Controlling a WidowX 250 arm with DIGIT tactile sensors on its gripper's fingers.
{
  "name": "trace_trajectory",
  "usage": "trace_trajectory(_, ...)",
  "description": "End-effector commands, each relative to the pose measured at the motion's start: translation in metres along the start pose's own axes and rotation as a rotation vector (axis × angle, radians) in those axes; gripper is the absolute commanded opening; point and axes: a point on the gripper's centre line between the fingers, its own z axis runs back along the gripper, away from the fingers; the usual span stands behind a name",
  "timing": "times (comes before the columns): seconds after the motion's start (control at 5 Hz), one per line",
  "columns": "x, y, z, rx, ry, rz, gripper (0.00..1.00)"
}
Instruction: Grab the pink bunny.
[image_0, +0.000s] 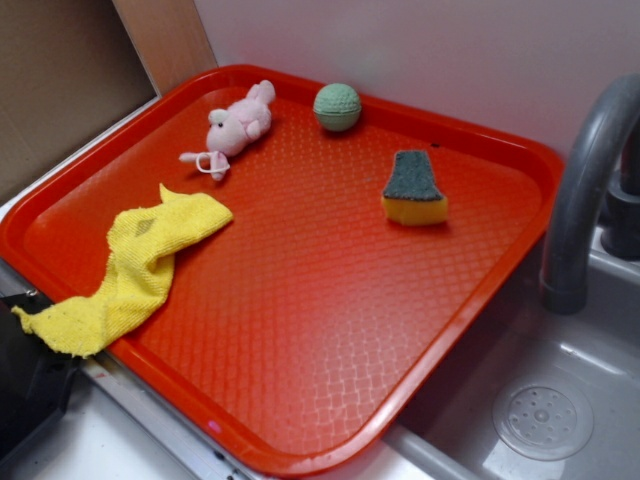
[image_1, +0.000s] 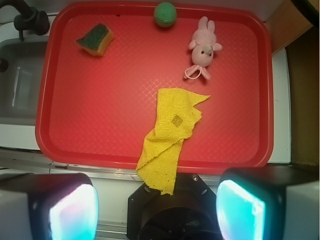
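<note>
My jaws stand wide apart, holding nothing, well short of the tray. The bunny lies near the tray's far rim, just beside the ball (green, knitted), its whitish loop toward the yellow cloth. The sponge sits at the tray's sink side.
</note>
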Motion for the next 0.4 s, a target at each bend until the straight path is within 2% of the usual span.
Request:
trace_trajectory(0.0, 0.000, 0.000, 0.000, 0.000, 0.000, 0.000, 1.00)
trace_trajectory(0.2, 0.026, 0.003, -0.015, -0.034, -0.102, 0.150, 1.00)
